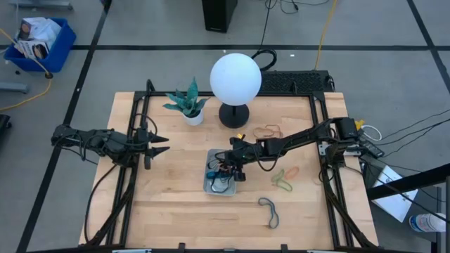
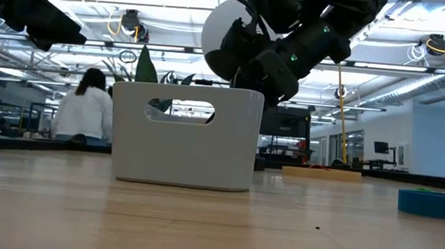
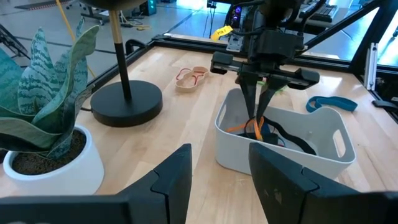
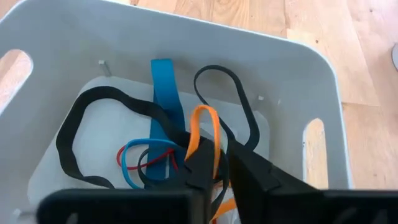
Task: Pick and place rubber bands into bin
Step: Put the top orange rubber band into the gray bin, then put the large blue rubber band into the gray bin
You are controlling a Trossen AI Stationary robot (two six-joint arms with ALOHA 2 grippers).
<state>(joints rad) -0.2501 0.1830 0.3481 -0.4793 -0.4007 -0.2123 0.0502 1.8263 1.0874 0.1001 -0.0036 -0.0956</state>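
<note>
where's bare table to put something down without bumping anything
The near-left wood between the left gripper and the bin is bare, as is the strip between plant and bin. Crowded: the right gripper over the bin, and the rubber bands right of it.

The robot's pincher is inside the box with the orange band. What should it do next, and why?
Probably open wider and let go. The right gripper is down inside the bin, its fingers pinching the orange rubber band just above the other bands, so the band would drop in with them.
</note>
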